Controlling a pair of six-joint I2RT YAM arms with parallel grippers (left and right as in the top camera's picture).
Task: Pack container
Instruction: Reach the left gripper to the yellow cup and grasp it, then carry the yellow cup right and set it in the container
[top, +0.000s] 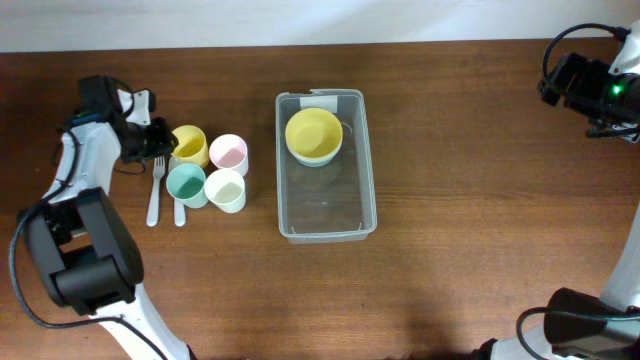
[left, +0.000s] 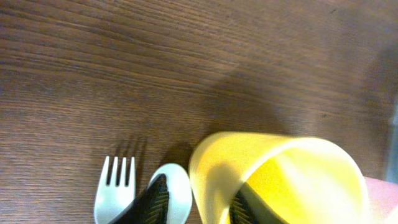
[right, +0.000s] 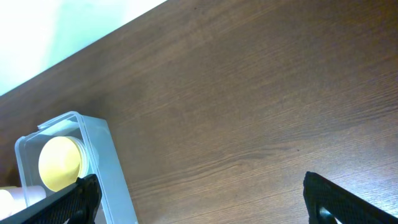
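Observation:
The clear container (top: 326, 232) stands at the table's middle with a yellow bowl (top: 313, 135) in its far end. It also shows in the right wrist view (right: 115, 180), with the bowl (right: 59, 163) inside. My left gripper (top: 155, 137) is at the yellow cup (top: 189, 146). In the left wrist view its fingers (left: 196, 208) straddle the cup's wall (left: 273, 180), one outside and one inside, with a gap showing. The cup stands on the table. My right gripper (top: 560, 85) hangs wide open and empty (right: 202, 199) over the far right.
A pink cup (top: 228, 153), a teal cup (top: 186, 184) and a pale cup (top: 225, 189) stand close beside the yellow one. A white fork (top: 155, 190) (left: 115, 190) and spoon (top: 180, 210) (left: 180, 186) lie just left of them, under my left fingers.

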